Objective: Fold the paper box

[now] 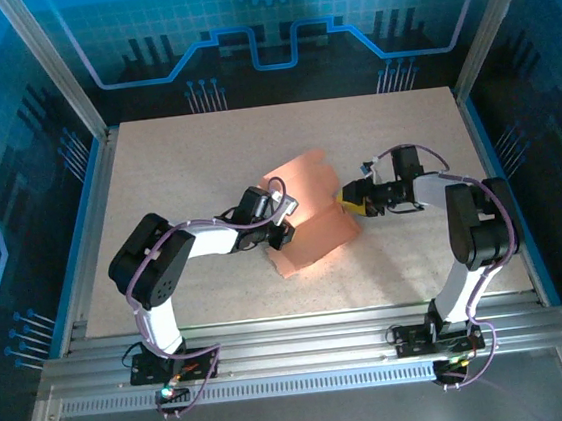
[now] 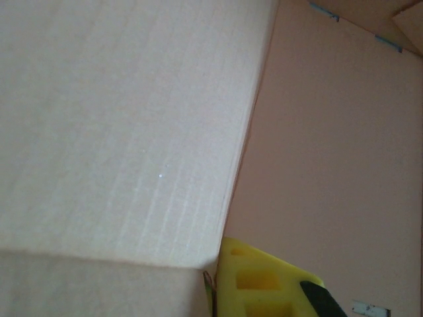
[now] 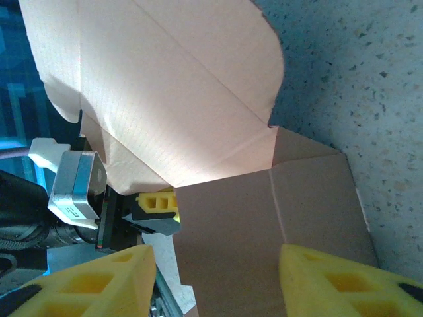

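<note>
The speckled table (image 1: 204, 148) lies bare on every side of the paper box (image 1: 311, 212), which sits near its centre, well apart from all 4 edges. Blue printed walls (image 1: 262, 31) close the far side and both flanks, and a ribbed metal rail (image 1: 296, 355) carrying the 2 arm bases runs along the near edge. The widest open ground is at the far end and the far-left corner.

The 2 arms themselves crowd the box. The left gripper (image 1: 285, 232) presses in from the box's left side and the right gripper (image 1: 348, 200) meets its right edge, so the box stands between them. In the left wrist view 1 yellow finger (image 2: 258, 281) lies right against the cardboard (image 2: 330, 165), and the jaws are closed on a wall of the box. The right wrist view shows that same finger (image 3: 157, 203) slipping behind the edge of a panel. The right gripper (image 3: 218, 264) has its jaws apart, a box panel reaching down between the 2 yellow fingers (image 3: 344, 277) without clear contact.

The box (image 3: 198, 99) is plain salmon-orange card, unprinted. A large flap with rounded corners stands raised and brightly lit, crossed by straight crease lines. Below it a darker, shaded panel carries 1 upright crease, and bare table (image 3: 370, 79) shows to its right.
</note>
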Available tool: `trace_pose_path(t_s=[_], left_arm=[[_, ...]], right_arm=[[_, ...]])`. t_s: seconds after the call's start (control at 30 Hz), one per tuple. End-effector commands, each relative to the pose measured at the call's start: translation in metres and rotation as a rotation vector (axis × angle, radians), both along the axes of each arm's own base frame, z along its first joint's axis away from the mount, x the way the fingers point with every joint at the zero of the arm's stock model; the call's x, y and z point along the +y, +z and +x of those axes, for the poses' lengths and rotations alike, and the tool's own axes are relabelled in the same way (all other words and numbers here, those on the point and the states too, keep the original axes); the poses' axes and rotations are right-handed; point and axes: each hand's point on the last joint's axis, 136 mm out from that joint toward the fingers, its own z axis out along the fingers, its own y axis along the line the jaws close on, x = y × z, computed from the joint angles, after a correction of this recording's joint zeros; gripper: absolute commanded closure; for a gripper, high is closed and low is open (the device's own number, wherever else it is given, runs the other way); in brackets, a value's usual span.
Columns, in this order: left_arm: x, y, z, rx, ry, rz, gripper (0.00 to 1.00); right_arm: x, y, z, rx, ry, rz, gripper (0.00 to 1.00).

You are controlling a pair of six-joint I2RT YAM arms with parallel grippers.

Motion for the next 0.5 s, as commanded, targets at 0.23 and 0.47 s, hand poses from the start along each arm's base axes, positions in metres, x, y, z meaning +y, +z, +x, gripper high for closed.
trace_pose_path(t_s=[0.23,0.47], left_arm=[[0.013,-0.034,-0.026,0.143,-0.004,0.087,0.96],[0.013,-0.035,-0.027,0.145,-0.006,0.09,0.97]], right_arm=[[-0.01,-0.013,-0.004,0.045,0.006,-0.052,0.56],[-0.012,-0.02,-0.006,0.046,0.025,-0.092,0.53]])
